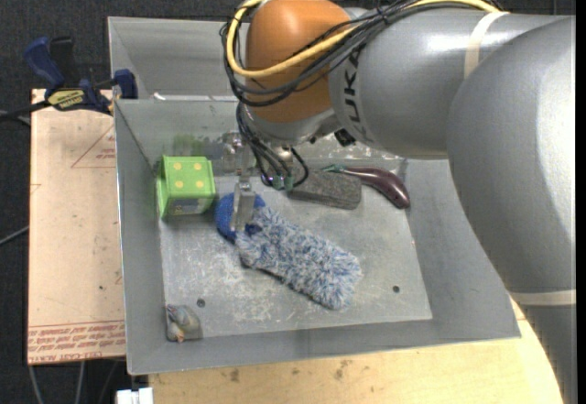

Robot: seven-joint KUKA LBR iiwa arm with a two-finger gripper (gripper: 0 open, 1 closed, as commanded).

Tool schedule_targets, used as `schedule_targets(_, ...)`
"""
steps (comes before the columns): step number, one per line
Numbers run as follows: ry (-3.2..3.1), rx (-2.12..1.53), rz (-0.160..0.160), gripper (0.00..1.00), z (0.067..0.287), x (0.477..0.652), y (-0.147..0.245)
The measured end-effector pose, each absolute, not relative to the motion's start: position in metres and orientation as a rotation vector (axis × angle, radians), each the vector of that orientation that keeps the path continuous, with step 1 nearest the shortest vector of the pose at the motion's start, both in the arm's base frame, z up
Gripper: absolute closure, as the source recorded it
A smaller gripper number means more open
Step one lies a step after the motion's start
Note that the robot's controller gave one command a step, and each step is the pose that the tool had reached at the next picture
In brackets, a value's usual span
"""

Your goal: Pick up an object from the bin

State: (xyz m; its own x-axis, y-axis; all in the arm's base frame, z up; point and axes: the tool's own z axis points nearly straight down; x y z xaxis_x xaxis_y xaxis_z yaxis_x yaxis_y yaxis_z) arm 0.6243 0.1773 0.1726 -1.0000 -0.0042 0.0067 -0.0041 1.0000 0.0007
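In the camera view, above the left-middle of the bin (394, 265), the claw (244, 217) hangs straight down from the arm (458, 72). The arm comes in from the right and covers the bin's upper right part. An orange cover (288, 40) sits on the wrist, with yellow and black cables (240, 72) looped about it and a few thinner ones trailing beneath.

The claw's lower end is at the blue end of a sock (302, 260), a fuzzy one flecked blue and white, and seems to touch it there. Whether the claw is released, clenched or grasping the sock cannot be told from this angle. The sock lies flat on the bin's floor near the middle, running slantwise from its blue end at upper left to its blunt end at lower right.

Just left of the claw, near the left wall, stands a green cube (188, 184) with yellow dots on its top face. It is close to the sock's blue end, but whether they touch cannot be told. Behind the sock, partly under the wrist, lie a grey block and, behind it, a dark maroon eggplant with its fat end pointing right, apart from the sock. In the near left corner, well apart from everything else, sits a small grey lump (181, 323). The floor is scuffed pale around the sock.
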Motion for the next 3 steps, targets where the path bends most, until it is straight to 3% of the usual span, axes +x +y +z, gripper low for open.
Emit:
schedule_targets(1,-3.142,0.003,-0.003,0.0,0.178,0.626,0.177)
schedule_targets(2,-3.136,0.0,0.0,0.0,0.227,0.615,0.159)
schedule_targets(3,-3.145,0.178,-0.003,0.0,0.261,0.62,0.139)
